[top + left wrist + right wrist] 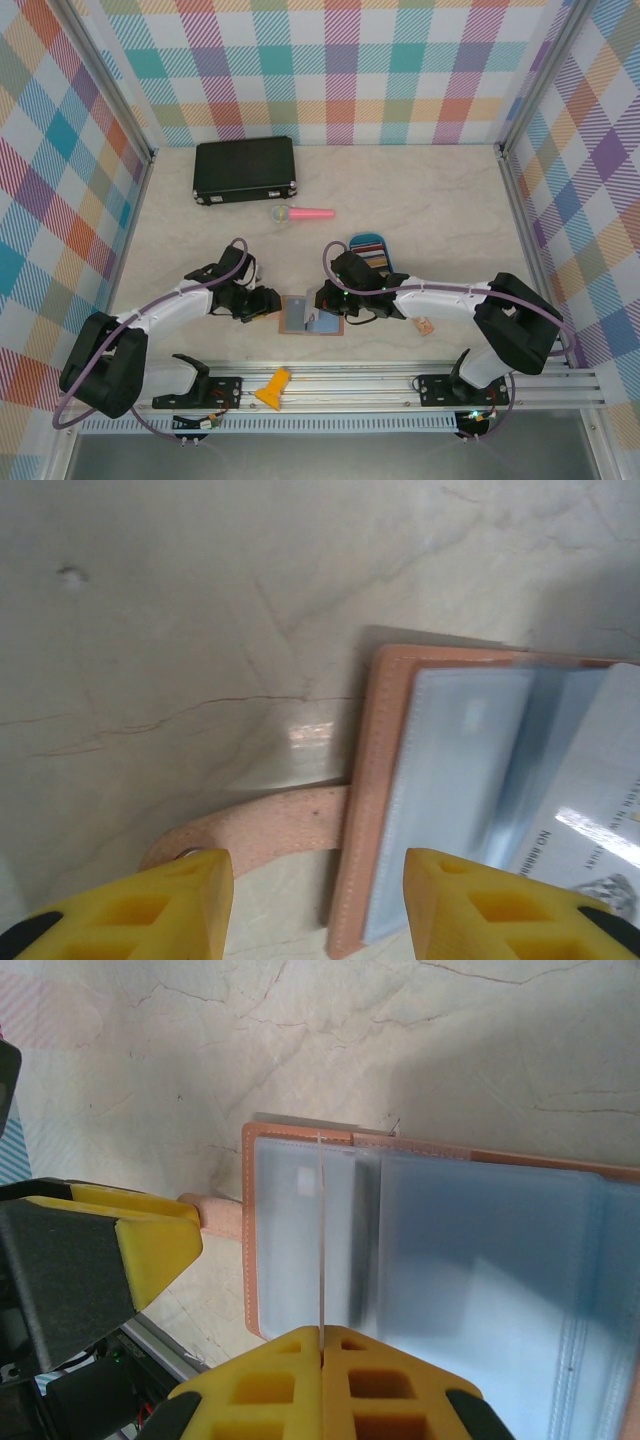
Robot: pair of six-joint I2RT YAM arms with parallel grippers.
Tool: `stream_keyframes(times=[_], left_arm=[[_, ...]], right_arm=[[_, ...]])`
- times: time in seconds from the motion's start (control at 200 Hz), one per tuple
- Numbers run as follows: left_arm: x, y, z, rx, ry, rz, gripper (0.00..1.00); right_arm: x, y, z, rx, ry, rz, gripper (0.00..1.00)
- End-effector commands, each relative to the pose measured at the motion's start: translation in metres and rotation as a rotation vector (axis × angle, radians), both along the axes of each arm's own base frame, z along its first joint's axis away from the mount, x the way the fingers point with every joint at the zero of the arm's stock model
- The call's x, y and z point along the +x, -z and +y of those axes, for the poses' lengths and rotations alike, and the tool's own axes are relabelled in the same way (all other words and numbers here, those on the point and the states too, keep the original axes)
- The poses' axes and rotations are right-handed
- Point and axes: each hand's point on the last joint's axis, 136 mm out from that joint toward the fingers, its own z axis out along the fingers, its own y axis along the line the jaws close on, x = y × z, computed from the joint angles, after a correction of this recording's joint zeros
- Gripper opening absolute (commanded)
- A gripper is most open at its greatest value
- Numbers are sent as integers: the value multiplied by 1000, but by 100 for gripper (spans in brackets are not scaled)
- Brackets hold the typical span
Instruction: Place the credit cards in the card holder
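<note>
Lying beneath right tool (322,1345): card holder (470,1260)

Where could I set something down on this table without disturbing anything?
Free: the far-right stretch between the blue tray and the right wall, and the far strip right of the black case. Crowded: near middle, where the left gripper and right gripper meet at the card holder.
</note>
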Motion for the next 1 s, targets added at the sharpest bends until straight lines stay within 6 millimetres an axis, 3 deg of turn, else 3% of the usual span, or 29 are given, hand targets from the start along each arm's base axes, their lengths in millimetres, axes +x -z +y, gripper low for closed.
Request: stream_keyframes(times=[0.0, 0.225, 0.7, 0.99], left_arm=[[-2, 5, 6, 47, -15, 23, 49], [-4, 14, 4, 42, -8, 50, 49], [-7, 18, 4, 47, -7, 81, 49], [-9, 20, 4, 47, -5, 93, 50]], right_arm=[[0, -8, 5, 13, -21, -25, 0], [-5, -1, 6, 2, -45, -43, 0], [-13, 18, -11, -36, 15, 15, 0], [-16, 25, 0, -20, -21, 57, 0]])
